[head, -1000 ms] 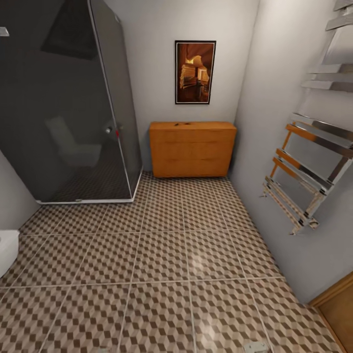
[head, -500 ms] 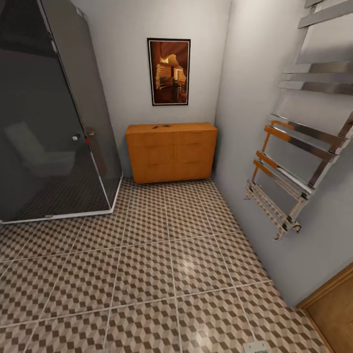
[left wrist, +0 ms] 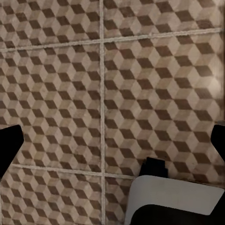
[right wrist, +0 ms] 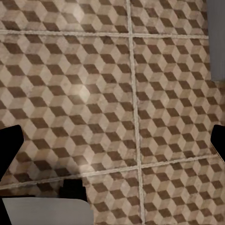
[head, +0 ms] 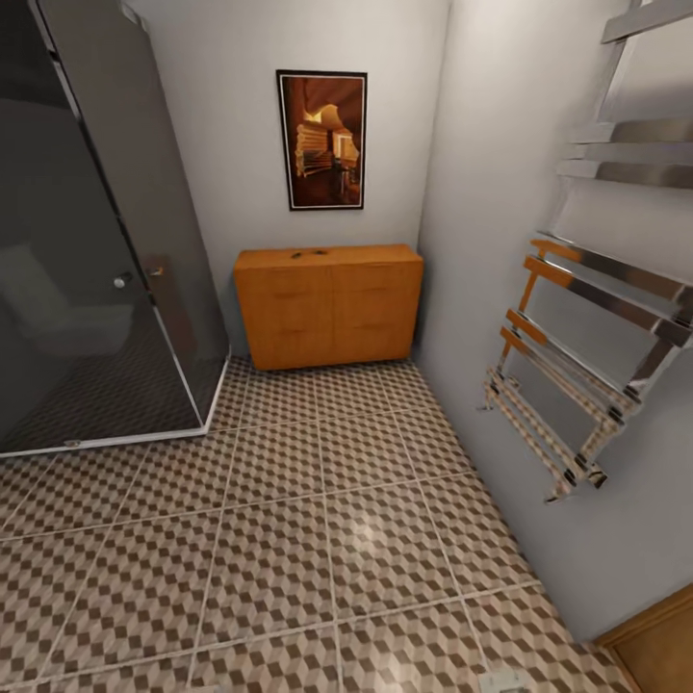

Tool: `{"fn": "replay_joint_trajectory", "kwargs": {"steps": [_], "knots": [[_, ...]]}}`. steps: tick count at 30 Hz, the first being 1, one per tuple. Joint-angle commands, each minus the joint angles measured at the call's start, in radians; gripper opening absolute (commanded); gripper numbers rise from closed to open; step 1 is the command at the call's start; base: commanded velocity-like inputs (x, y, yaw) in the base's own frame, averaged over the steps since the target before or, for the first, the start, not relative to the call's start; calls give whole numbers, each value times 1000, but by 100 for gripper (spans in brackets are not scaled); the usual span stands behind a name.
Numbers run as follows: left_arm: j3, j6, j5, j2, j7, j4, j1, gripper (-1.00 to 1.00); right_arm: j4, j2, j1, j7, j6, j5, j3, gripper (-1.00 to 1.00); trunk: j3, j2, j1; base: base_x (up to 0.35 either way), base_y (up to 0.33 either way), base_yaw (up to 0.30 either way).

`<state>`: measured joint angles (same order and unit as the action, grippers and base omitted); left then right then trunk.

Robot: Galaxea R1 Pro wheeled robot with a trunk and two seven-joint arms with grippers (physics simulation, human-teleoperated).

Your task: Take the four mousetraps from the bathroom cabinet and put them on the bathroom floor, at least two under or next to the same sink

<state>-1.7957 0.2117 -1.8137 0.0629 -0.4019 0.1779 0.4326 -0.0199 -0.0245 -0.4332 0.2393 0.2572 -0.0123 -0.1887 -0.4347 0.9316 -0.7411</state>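
Cabinet [head: 328, 305] beyond bathroom floor [head: 318, 539]

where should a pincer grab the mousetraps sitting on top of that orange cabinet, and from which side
From above, I'd judge. The mousetraps show as small dark flat shapes lying on the broad top of the cabinet, toward its back edge by the wall, so a downward approach pinching a slab's two long edges seems best. They are too small here to tell their orientation or metal parts; check closer first.
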Motion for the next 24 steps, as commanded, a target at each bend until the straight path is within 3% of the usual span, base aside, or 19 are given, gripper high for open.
{"fn": "replay_joint_trajectory", "kwargs": {"steps": [1,24], "knots": [[0,0,0,0,0,0,0,100,0,0,0,0,0,0,0,100,0,0,0,329,-71,-1],[-1,0,0,0,0,0,0,100,0,0,0,0,0,0,0,100,0,0,0,329,-57,0]]}}
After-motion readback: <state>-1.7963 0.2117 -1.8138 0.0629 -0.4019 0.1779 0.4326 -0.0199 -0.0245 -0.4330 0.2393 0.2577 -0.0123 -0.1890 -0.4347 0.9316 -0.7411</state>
